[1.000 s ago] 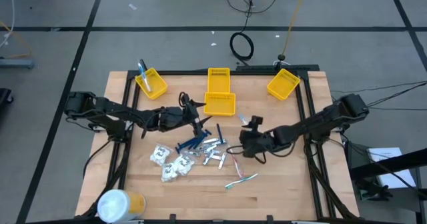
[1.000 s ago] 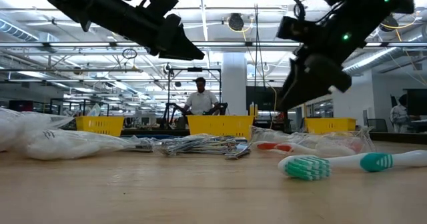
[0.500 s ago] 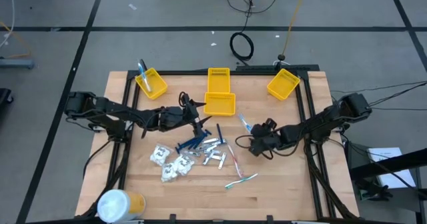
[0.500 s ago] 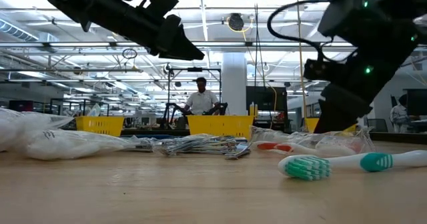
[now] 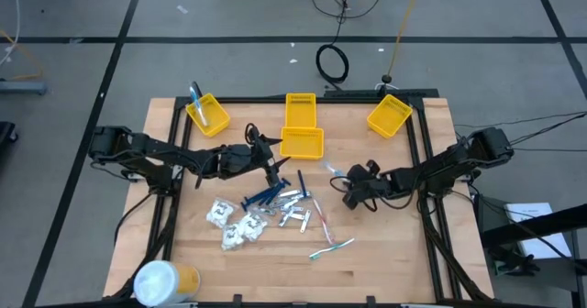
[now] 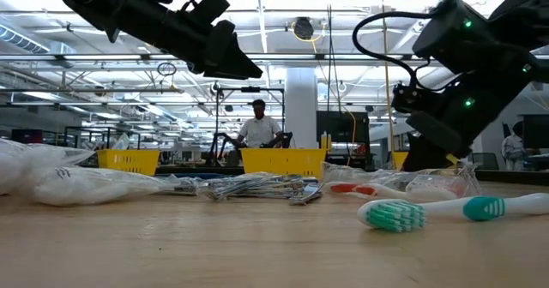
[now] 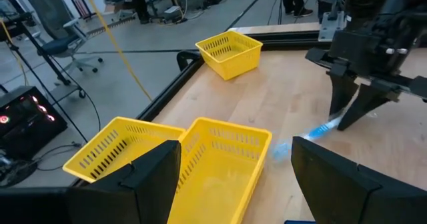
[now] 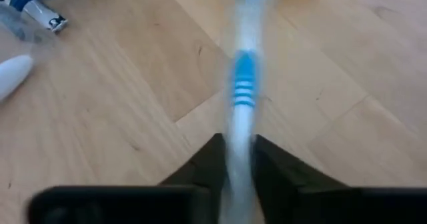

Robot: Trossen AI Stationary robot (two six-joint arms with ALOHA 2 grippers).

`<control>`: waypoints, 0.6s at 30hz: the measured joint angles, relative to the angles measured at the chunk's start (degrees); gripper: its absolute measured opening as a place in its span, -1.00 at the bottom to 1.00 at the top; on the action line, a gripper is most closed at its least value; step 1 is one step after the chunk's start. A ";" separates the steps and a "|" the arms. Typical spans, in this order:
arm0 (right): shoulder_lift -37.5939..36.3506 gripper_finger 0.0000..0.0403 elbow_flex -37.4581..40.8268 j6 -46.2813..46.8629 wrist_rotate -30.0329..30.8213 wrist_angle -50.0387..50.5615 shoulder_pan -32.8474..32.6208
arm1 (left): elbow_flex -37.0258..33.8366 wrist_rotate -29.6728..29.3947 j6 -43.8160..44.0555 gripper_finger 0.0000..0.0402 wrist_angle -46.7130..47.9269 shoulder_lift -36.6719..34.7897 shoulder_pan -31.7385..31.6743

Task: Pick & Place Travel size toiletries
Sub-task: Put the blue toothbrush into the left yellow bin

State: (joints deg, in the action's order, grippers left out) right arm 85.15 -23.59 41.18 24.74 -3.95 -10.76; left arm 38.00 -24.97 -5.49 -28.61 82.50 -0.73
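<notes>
Blue-and-white toothbrush (image 8: 241, 97) sits pinched by its handle between our right gripper's (image 5: 351, 181) closed fingers, probably for binning, while our left gripper (image 5: 272, 164) waits wide open, empty

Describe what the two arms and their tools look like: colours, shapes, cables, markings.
Both arms are dark, jointed links. The left tool ends in two flat, wedge-shaped black fingers. Black cable loops over the right tool; small green lights glow on its housing in the low view. No readable markings.
</notes>
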 joint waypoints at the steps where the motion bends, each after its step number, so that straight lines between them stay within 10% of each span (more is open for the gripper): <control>1: 0.01 -0.85 0.02 -0.68 -0.24 -0.02 0.00 | 0.00 0.00 0.23 0.40 -0.08 0.00 0.00; 18: -25.98 -0.87 -1.18 -27.60 -2.12 -15.02 -0.55 | -0.02 6.69 4.26 0.40 -5.53 0.00 -0.15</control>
State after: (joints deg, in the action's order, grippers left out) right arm 59.17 -24.77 13.58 22.62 -18.97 -11.32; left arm 37.98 -18.28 -1.23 -34.13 82.50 -0.88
